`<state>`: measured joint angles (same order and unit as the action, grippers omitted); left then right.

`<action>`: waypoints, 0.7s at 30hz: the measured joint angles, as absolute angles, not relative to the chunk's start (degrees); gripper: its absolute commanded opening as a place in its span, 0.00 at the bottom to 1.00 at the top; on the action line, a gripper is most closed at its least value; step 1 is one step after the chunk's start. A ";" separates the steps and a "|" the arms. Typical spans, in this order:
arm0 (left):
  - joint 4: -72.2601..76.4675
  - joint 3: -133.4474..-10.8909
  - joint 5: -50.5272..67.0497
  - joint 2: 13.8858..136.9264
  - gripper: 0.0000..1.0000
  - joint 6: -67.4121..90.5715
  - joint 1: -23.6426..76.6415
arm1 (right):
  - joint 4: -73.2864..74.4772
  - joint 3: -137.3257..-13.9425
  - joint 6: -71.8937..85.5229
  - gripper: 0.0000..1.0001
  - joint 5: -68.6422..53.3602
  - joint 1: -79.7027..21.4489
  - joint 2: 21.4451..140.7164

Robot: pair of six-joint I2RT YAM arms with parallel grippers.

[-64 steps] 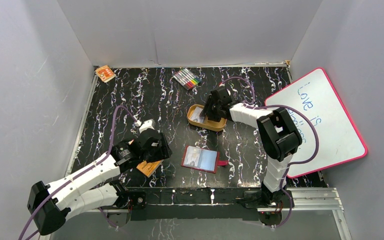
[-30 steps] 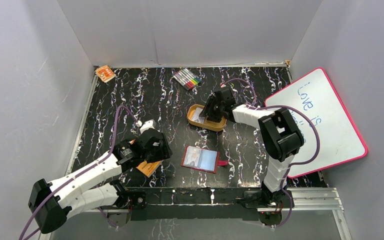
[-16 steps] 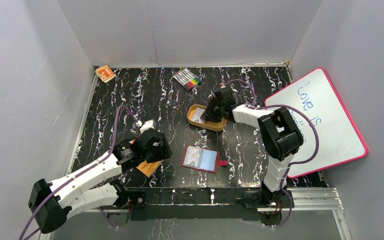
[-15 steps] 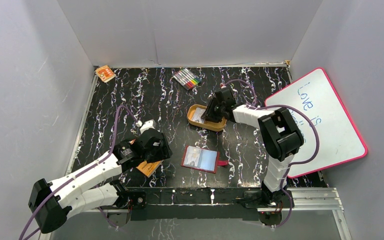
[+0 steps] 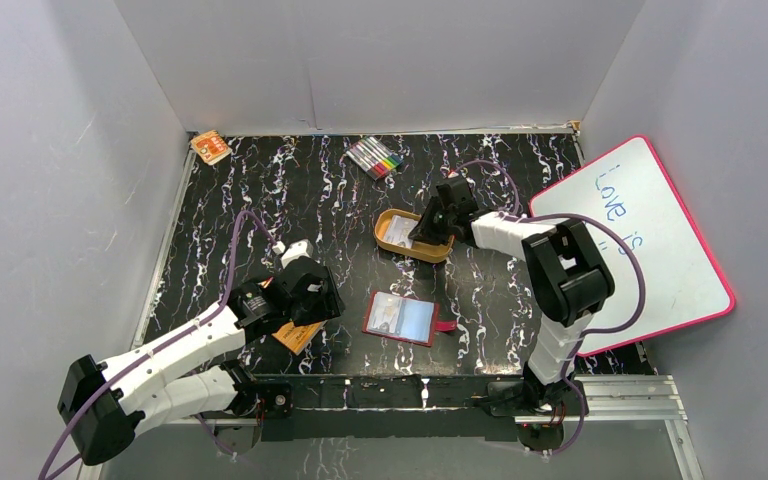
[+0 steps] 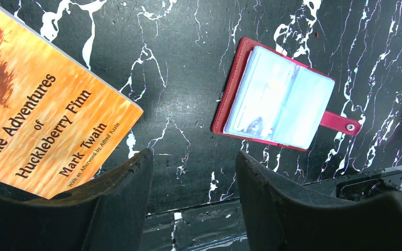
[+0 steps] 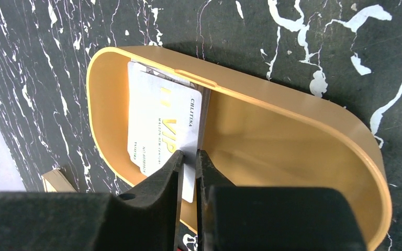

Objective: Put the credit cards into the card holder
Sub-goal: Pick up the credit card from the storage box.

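Observation:
The card holder is a red wallet lying open on the black table, its bluish-clear pockets facing up; it also shows in the left wrist view. The credit cards are pale whitish cards inside the orange-tan oval tin, which sits at mid-table. My right gripper reaches into the tin and is shut on the edge of the top card. My left gripper is open and empty, hovering left of the wallet.
An orange booklet lies under my left gripper. A pack of coloured markers and a small orange box lie at the back. A pink-edged whiteboard leans at the right.
My right gripper has closed, with its fingers staying in the tin. The left arm has barely moved.

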<state>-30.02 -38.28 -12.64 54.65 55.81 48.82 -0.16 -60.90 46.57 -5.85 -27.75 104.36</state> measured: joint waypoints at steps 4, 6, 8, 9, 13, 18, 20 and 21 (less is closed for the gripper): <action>-30.02 -38.28 -12.58 54.72 0.56 55.99 48.82 | -0.49 -60.20 46.70 0.12 -6.17 -27.51 103.72; -30.02 -38.28 -12.58 54.72 0.56 55.99 48.82 | -0.60 -60.07 46.78 0.09 -6.22 -27.44 103.42; -30.02 -38.28 -12.58 54.72 0.56 55.99 48.82 | -0.58 -60.05 46.78 0.04 -6.22 -27.44 103.20; -30.02 -38.28 -12.58 54.72 0.56 55.99 48.82 | -0.62 -59.96 46.78 0.00 -6.20 -27.42 103.04; -30.02 -38.28 -12.60 54.72 0.56 55.96 48.82 | -0.54 -59.02 47.13 0.00 -6.17 -27.33 101.67; -30.04 -38.28 -12.62 54.76 0.56 55.90 48.82 | -0.01 -58.24 48.64 0.00 -6.46 -26.81 99.22; -30.04 -38.30 -12.64 54.76 0.56 55.77 48.82 | 0.64 -58.22 49.45 0.00 -6.81 -26.63 97.58; -30.04 -38.30 -12.64 54.76 0.56 55.70 48.82 | 1.13 -58.22 49.82 0.00 -6.92 -26.59 96.64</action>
